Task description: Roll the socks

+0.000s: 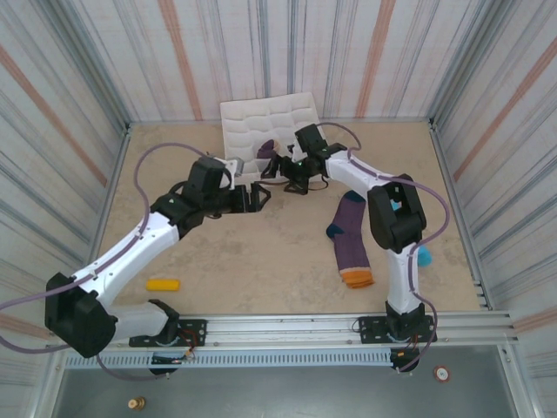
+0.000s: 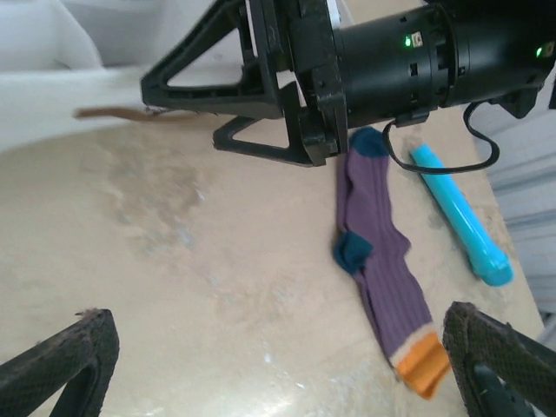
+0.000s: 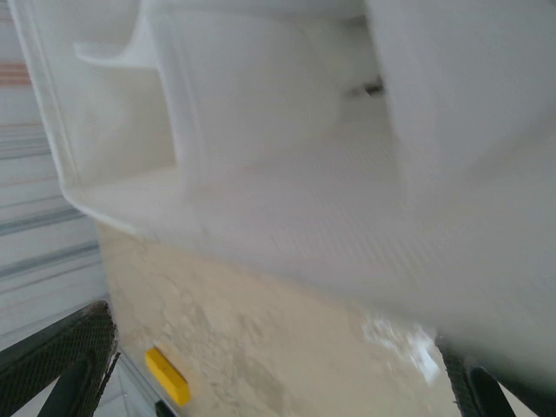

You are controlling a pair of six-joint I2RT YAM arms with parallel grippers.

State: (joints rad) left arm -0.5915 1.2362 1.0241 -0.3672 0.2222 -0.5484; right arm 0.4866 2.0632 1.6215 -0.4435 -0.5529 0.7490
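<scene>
1. the flat sock lies stretched out on the table in the right half of the top view. it is soft ribbed purple fabric with a navy toe, a navy heel and an orange cuff, and the cuff end points to the lower edge of the frame.
2. a small dark purple lump, which looks like the rolled sock, sits on the near part of the white tray in the upper centre. its details are too small to tell.
3. the tray is pale and matte, with deep box-like compartments divided by thin upright walls.
4. the left gripper is in the centre of the top view, with its two fingers wide apart and nothing between them. in the left wrist view its rough, black meshed pads stand in the two lower corners, over bare table.
5. the right gripper is just below the tray's near edge, beside the purple lump. its black triangular fingers are spread apart and hold nothing.
6. the table surface is beige and smooth, with a faint marble pattern.
7. a small yellow block with a rectangular shape lies at the lower left, well apart from both socks.
8. a smooth teal cylinder lies near the flat sock at the right of the left wrist view, not touching it.
</scene>
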